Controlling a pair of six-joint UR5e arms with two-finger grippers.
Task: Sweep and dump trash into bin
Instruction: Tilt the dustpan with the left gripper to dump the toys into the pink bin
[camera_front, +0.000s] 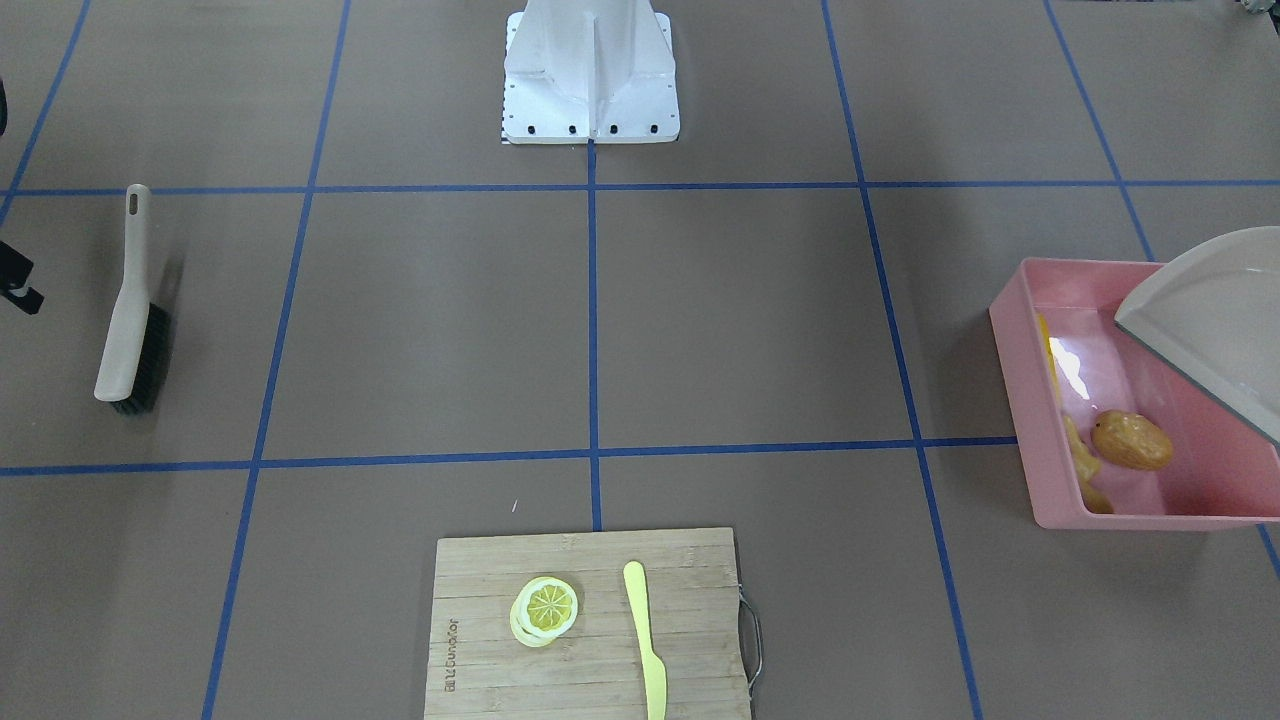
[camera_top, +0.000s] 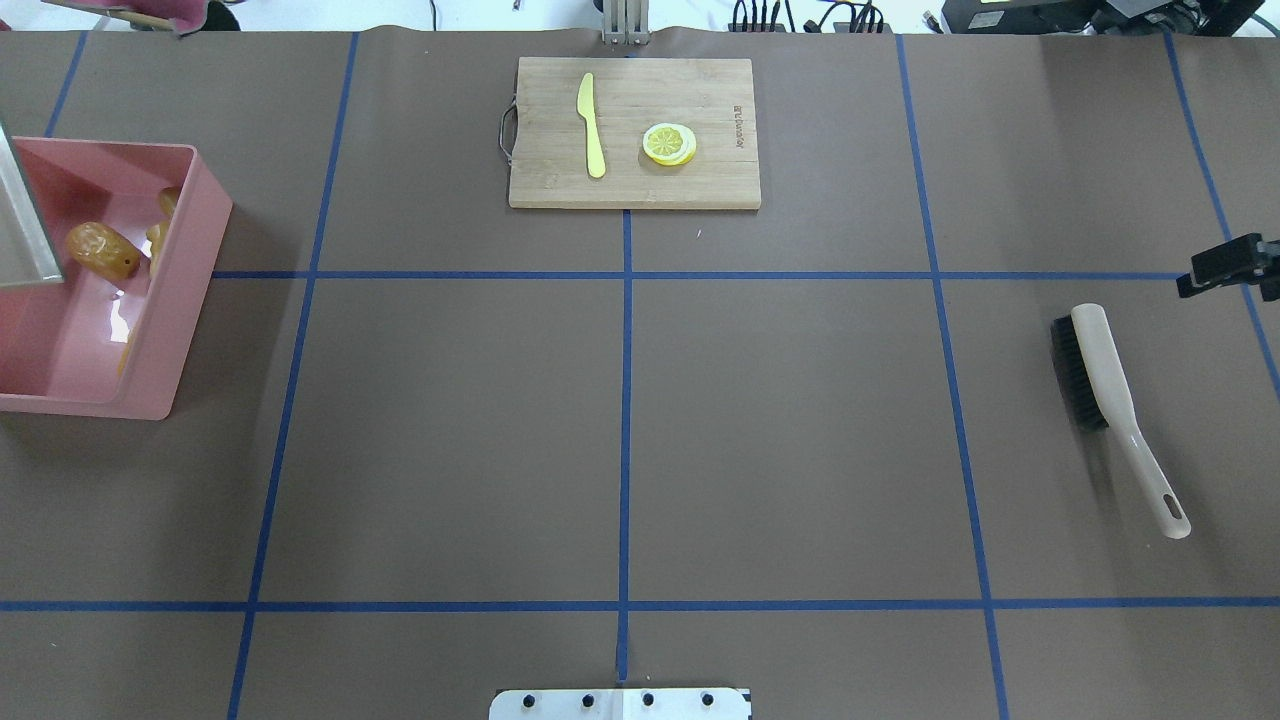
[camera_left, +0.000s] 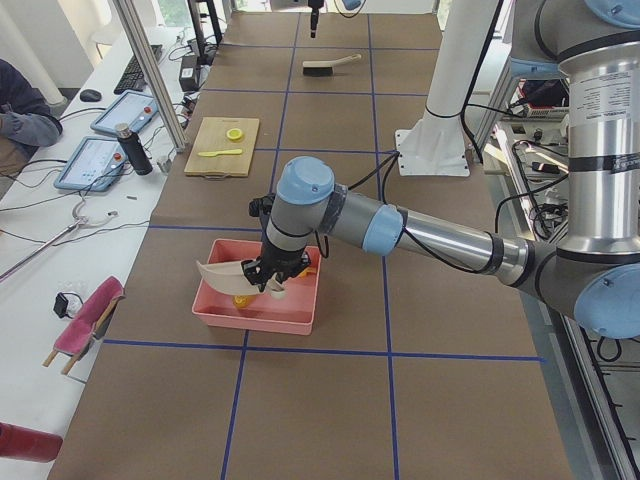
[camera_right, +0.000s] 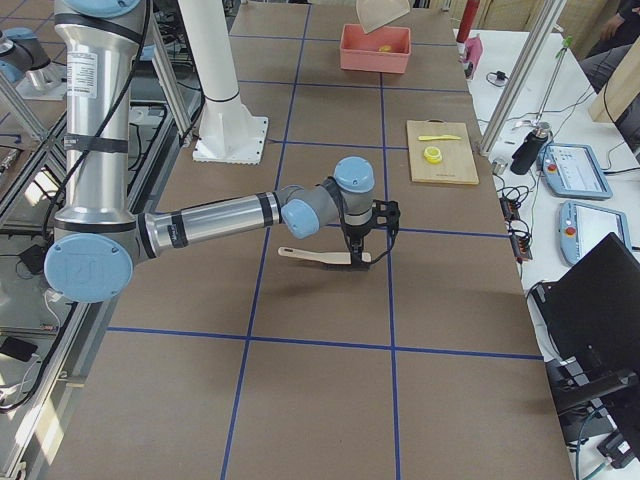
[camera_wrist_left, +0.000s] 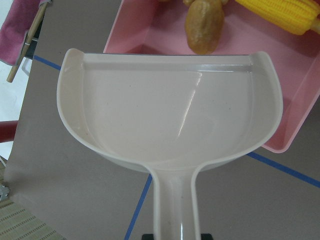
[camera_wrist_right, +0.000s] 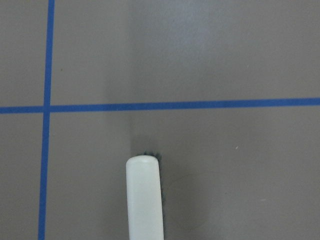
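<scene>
Left claw (camera_wrist_left: 174, 235): clamped on the handle of the empty beige plastic dustpan (camera_wrist_left: 170, 115)
Trash: yellow corn cob (camera_wrist_left: 280, 12), brown oval potato-like lump (camera_wrist_left: 204, 25), tan knobbly ginger root (camera_front: 1085, 465); all beyond that claw, inside the large pink rectangular plastic tub (camera_front: 1130, 520)
Handling: we judge them light, hard, apt to roll; the pan stiff, slick, best held by its handle
Right claw (camera_top: 1225, 268): wide open and empty, above the brush

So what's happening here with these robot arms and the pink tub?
The left arm's tool holds a beige dustpan tipped over the pink bin. The pan is empty: the corn cob, potato and ginger root lie in the bin. The brush lies on the table, with the right arm's tool hanging just above it.
</scene>
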